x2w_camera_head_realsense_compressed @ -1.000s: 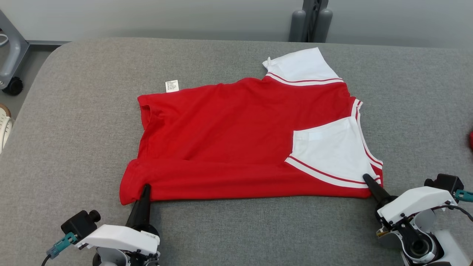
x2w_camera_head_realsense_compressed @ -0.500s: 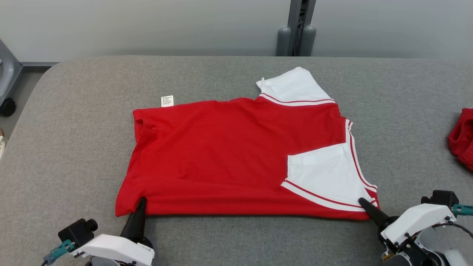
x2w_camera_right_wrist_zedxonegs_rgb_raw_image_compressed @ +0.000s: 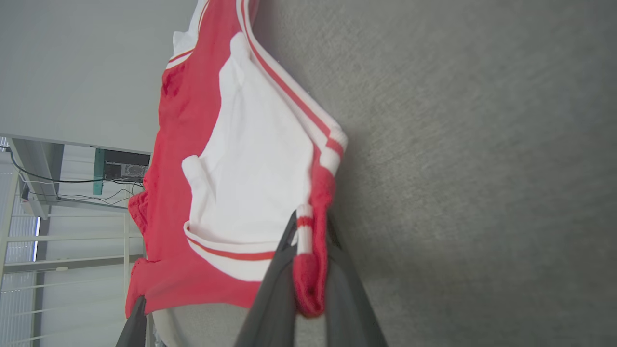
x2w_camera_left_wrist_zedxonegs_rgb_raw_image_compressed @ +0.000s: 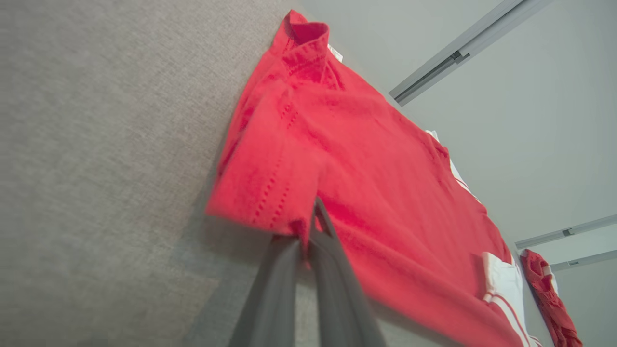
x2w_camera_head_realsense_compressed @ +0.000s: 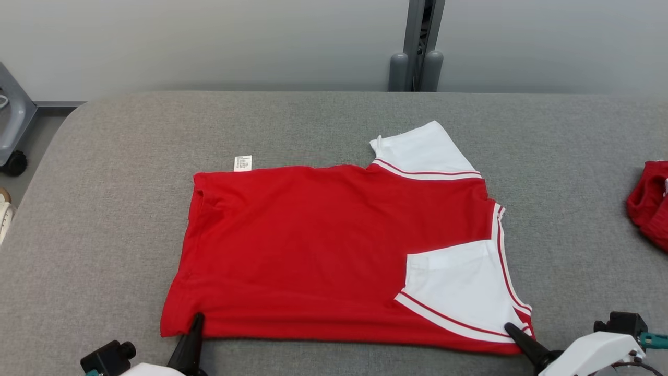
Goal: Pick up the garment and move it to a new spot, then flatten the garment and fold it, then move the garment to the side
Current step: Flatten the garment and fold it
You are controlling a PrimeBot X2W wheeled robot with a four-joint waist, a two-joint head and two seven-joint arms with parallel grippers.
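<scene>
The left gripper [x2w_camera_head_realsense_compressed: 197, 318] is clamped on the near left hem of the red and white shirt [x2w_camera_head_realsense_compressed: 313, 245], which lies flat on the table [x2w_camera_head_realsense_compressed: 104, 235]; its wrist view adds the hem stitching. The print on the white tag [x2w_camera_head_realsense_compressed: 242, 163] is too small to read. The right gripper [x2w_camera_head_realsense_compressed: 509, 328] pinches the striped near right corner.

Head view overhead, wrist views low, sharing garment [x2w_camera_head_realsense_compressed: 323, 250]

A grey woven-fabric tabletop [x2w_camera_head_realsense_compressed: 104, 209] with rounded corners spreads across the foreground. A crumpled red cloth [x2w_camera_head_realsense_compressed: 649, 201] lies at its right edge. Behind the far edge, a grey metal post [x2w_camera_head_realsense_compressed: 416, 47] rises against a pale wall [x2w_camera_head_realsense_compressed: 209, 42]. A black caster wheel [x2w_camera_head_realsense_compressed: 14, 163] sits on the floor at left.
</scene>
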